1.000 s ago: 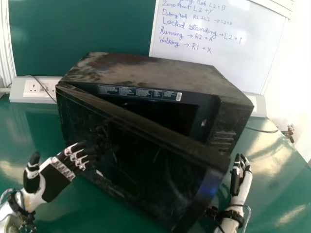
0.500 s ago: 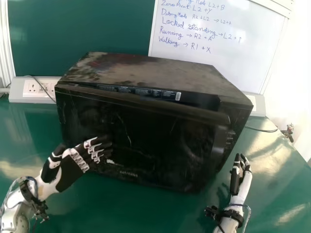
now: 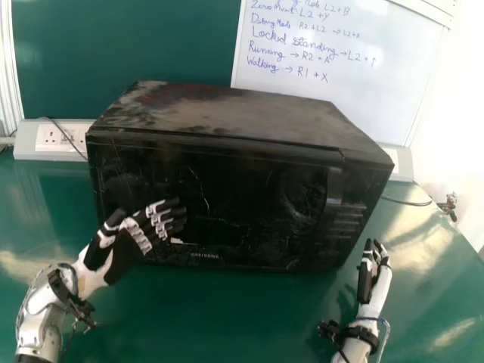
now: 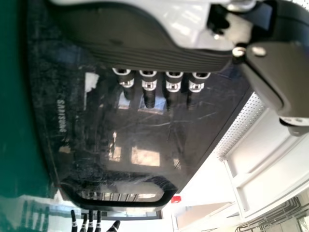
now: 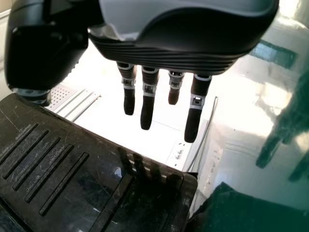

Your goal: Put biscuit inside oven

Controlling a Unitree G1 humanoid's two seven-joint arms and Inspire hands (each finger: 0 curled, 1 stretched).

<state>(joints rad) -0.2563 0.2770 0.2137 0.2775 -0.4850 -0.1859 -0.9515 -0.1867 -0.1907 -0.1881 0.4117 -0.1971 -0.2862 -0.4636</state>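
The black oven (image 3: 227, 197) stands on the green table with its door (image 3: 242, 219) closed flush against the body. My left hand (image 3: 140, 238) is at the door's lower left part, its fingers extended toward the front face. In the left wrist view the left hand (image 4: 149, 87) has its fingers straight before the glossy door (image 4: 135, 130). My right hand (image 3: 372, 272) stays beside the oven's front right corner, fingers relaxed and holding nothing. The right wrist view has the right hand (image 5: 147, 99) with fingers extended near the oven (image 5: 72, 169). I see no biscuit.
A whiteboard (image 3: 333, 98) with writing leans behind the oven. White socket panels (image 3: 53, 140) line the table's back edge, with a thin cable on each side. Green tabletop (image 3: 204, 325) spreads in front of the oven.
The oven door has swung from partly open to closed. My left hand has moved right and slightly up along with it. The right hand has stayed in place.
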